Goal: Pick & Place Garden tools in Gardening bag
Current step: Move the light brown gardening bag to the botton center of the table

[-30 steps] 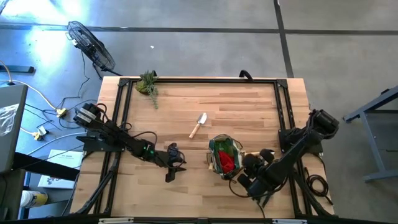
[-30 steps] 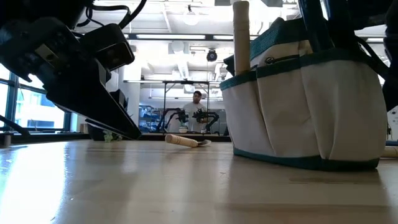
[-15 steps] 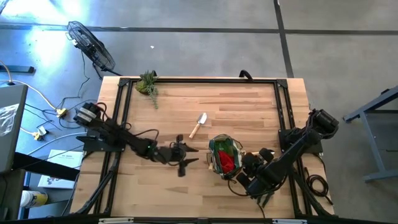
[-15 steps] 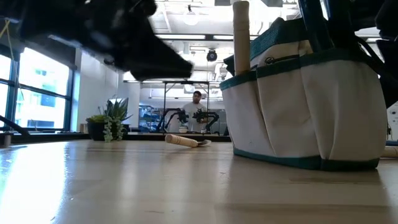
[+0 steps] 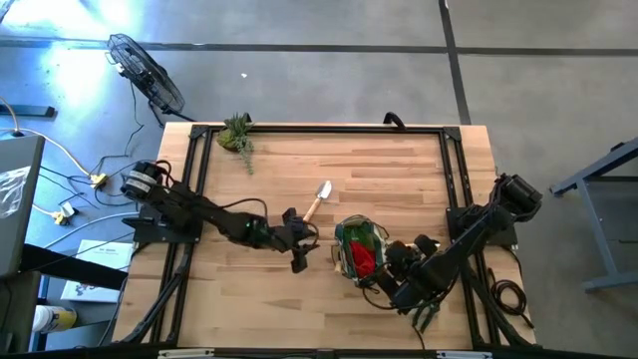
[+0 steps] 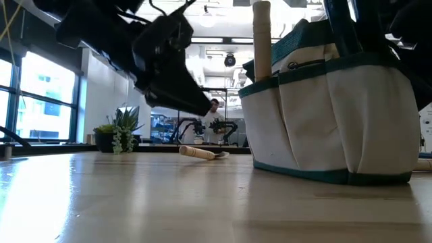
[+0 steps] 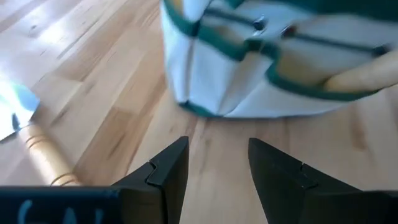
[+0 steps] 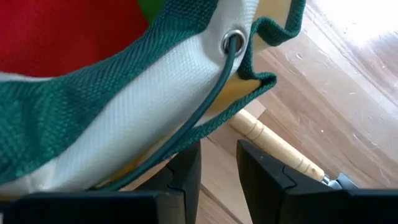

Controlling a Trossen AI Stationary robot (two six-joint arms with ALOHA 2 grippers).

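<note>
The left arm stretched low across the table, its left gripper [image 7: 214, 163] empty with fingers apart, between the bag [image 5: 361, 249] and the trowel [image 5: 317, 200], whose handle pointed toward the gripper.

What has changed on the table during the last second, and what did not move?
The left tool, open and empty, travelled across the table toward the gardening bag and is now between the trowel and the bag. Nothing was taken hold of or let go. The right tool stayed at the bag's rim; bag, trowel and plant did not move.
</note>
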